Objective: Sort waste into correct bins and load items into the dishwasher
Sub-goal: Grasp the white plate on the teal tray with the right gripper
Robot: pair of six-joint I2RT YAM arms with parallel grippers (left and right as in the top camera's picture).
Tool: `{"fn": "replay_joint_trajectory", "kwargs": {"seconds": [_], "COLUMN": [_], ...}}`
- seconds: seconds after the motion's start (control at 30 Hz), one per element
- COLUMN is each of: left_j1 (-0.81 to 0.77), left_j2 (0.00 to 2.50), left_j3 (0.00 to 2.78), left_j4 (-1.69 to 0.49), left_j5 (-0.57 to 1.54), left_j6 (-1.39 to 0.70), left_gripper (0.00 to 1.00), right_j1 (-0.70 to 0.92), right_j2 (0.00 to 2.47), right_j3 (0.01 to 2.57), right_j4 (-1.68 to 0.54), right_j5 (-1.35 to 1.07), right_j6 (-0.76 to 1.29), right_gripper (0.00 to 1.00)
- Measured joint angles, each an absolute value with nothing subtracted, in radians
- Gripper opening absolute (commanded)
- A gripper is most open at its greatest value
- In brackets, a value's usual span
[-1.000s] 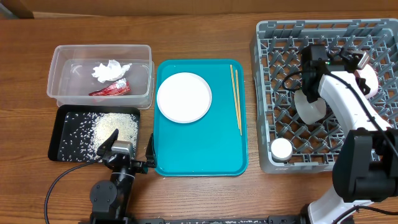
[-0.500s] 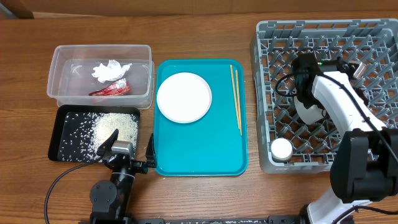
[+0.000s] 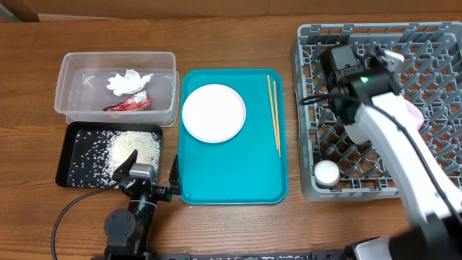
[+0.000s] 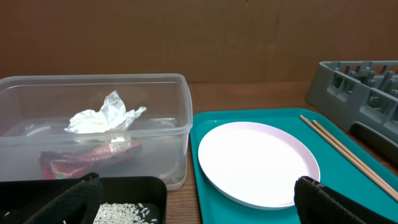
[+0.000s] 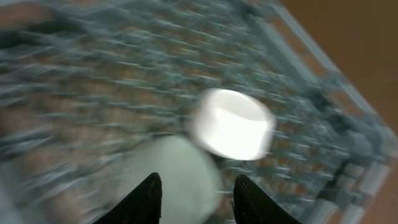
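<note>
The grey dish rack stands at the right and holds a small white cup and a white bowl partly under my right arm. My right gripper hovers over the rack's left part; in the blurred right wrist view its fingers are open and empty above a bowl and the cup. A white plate and a chopstick pair lie on the teal tray. My left gripper is held open above the front of the black tray; it also shows in the left wrist view.
The clear tub holds the white tissue and red wrapper. The black tray in front of it holds loose rice. The rack's edge shows in the left wrist view.
My right arm has swung left and toward the back across the rack, away from the bowl. The left arm and the tray's items have not moved.
</note>
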State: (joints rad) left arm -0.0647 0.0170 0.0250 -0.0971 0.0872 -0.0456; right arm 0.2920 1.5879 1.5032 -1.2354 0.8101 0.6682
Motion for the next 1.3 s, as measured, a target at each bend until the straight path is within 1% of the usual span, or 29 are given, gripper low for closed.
{"fn": "replay_joint_trajectory", "kwargs": {"seconds": [0.07, 0.1, 0.2, 0.27, 0.33, 0.4, 0.5, 0.6, 0.7, 0.9, 1.0, 1.13, 1.17, 1.3], "left_j1": [-0.065, -0.065, -0.065, -0.065, -0.065, -0.065, -0.065, -0.065, -0.065, -0.065, -0.065, -0.065, -0.065, -0.065], "left_j2": [0.017, 0.017, 0.017, 0.017, 0.017, 0.017, 0.017, 0.017, 0.017, 0.017, 0.017, 0.017, 0.017, 0.017], "left_j3": [0.025, 0.025, 0.025, 0.025, 0.025, 0.025, 0.025, 0.025, 0.025, 0.025, 0.025, 0.025, 0.025, 0.025], "left_j4": [-0.097, -0.097, -0.097, -0.097, -0.097, -0.097, -0.097, -0.097, -0.097, -0.097, -0.097, -0.097, -0.097, -0.097], "left_j5": [0.087, 0.087, 0.087, 0.087, 0.087, 0.087, 0.087, 0.087, 0.087, 0.087, 0.087, 0.087, 0.087, 0.087], "left_j6": [-0.046, -0.046, -0.046, -0.046, -0.046, -0.046, -0.046, -0.046, -0.046, -0.046, -0.046, -0.046, -0.046, -0.046], "left_gripper": [1.00, 1.00, 1.00, 1.00, 1.00, 1.00, 1.00, 1.00, 1.00, 1.00, 1.00, 1.00, 1.00, 1.00], "right_j1": [0.347, 0.371, 0.448, 0.490, 0.533, 0.575, 0.611, 0.614, 0.610, 0.609, 0.609, 0.609, 0.609, 0.603], "right_j2": [1.528, 1.507, 1.467, 1.472, 1.491, 1.520, 1.594, 1.696, 1.815, 1.983, 2.037, 2.081, 2.082, 2.070], "right_j3": [1.527, 1.533, 1.537, 1.537, 1.527, 1.503, 1.453, 1.420, 1.407, 1.404, 1.403, 1.403, 1.404, 1.408], "right_j4": [-1.165, -1.139, -1.073, -1.034, -0.981, -0.930, -0.856, -0.787, -0.720, -0.627, -0.580, -0.568, -0.571, -0.606], "right_j5": [0.667, 0.587, 0.286, 0.135, 0.036, -0.003, 0.013, 0.031, 0.043, 0.052, 0.040, 0.009, 0.008, -0.002], "right_j6": [0.569, 0.522, 0.404, 0.364, 0.341, 0.337, 0.355, 0.375, 0.386, 0.392, 0.392, 0.391, 0.396, 0.412], "right_gripper": [0.51, 0.53, 0.56, 0.56, 0.58, 0.58, 0.57, 0.56, 0.53, 0.52, 0.42, 0.07, 0.04, 0.04]}}
